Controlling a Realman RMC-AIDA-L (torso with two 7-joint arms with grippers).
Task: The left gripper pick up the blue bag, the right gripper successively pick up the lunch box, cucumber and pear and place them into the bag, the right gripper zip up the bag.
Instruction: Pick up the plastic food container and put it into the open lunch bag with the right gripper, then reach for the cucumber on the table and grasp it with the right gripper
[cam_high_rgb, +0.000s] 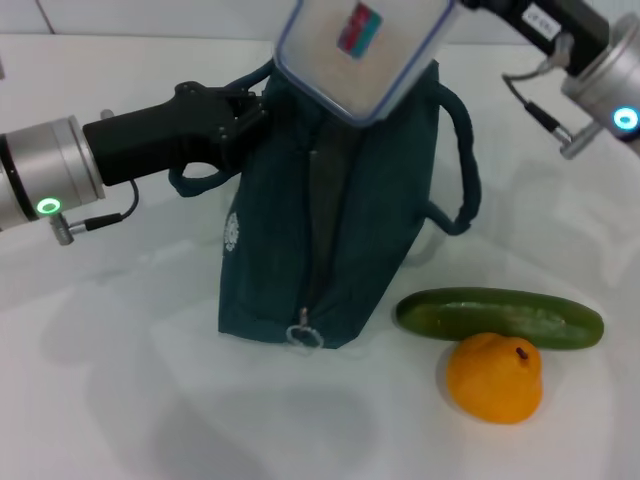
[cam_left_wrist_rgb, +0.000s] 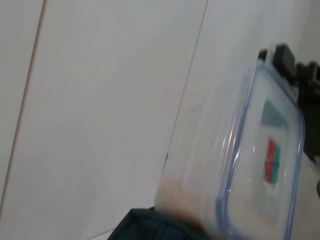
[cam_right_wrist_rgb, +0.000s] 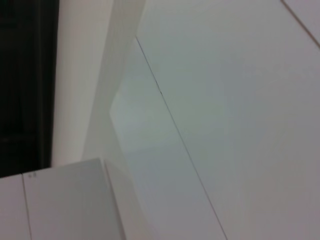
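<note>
Teal blue bag (cam_high_rgb: 330, 240) stands upright on the white table (cam_high_rgb: 120, 400). Left gripper (cam_high_rgb: 245, 112) is clamped on the bag's upper edge by a handle. Lunch box (cam_high_rgb: 360, 50) hangs tilted right over the bag's top, carried by the right gripper (cam_high_rgb: 470, 5); its claw is closed on the box. Cucumber (cam_high_rgb: 500, 317) and pear (cam_high_rgb: 495, 377) touch, beside the bag. Left wrist view adds the lunch box's (cam_left_wrist_rgb: 250, 170) lower corner meeting the bag rim (cam_left_wrist_rgb: 150, 227). Right wrist view: pale panels and a dark area at the left.
</note>
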